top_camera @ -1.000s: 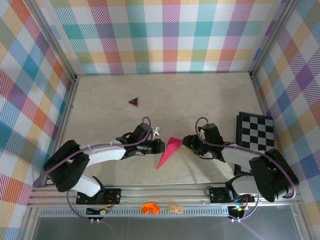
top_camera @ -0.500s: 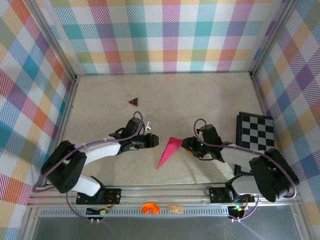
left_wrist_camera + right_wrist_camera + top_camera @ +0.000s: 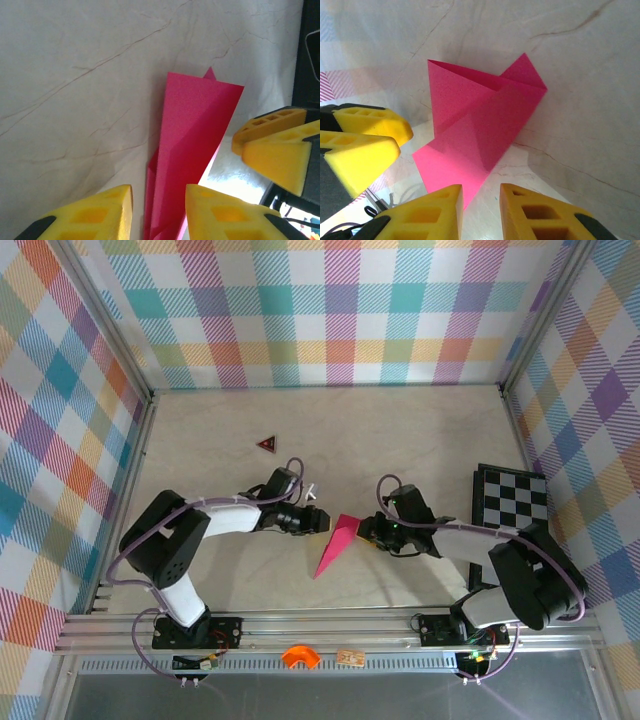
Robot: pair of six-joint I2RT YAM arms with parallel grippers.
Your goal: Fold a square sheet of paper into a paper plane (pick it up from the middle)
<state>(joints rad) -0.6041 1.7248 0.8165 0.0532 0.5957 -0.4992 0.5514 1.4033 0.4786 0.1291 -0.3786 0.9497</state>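
Both part-open, empty, left end effector [image 3: 324, 522], right end effector [image 3: 364, 531], flanking paper plane [image 3: 335, 545] edges, table [image 3: 400, 440] beyond

The magenta-pink folded paper plane [image 3: 335, 545] is lying on the pale marbled table [image 3: 420, 430], the left gripper [image 3: 324, 522] hovering just left of it, the right gripper [image 3: 366, 532] just right. The small dark red triangle [image 3: 266, 443] is sitting behind-left of the plane, the black-and-white checkerboard [image 3: 512, 502] lying well right of it.
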